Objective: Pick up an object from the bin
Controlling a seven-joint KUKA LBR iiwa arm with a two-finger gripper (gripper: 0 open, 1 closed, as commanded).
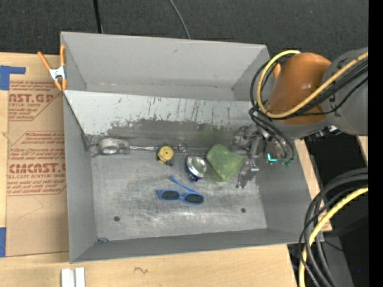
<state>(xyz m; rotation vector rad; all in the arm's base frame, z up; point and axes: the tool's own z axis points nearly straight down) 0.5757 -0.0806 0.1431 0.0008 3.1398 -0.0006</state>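
Note:
My gripper is low at the right side of the bin, its fingers spread open. A soft green lump lies just left of it, and the lump's right edge reaches the gap between the fingers. A shiny silver and blue can-like thing rests against the lump's left side. A pair of blue sunglasses lies on the floor in front of them.
A small yellow round thing and a long silver metal tool lie along the back wall to the left. The arm with its orange cover and yellow cables hangs over the bin's right rim.

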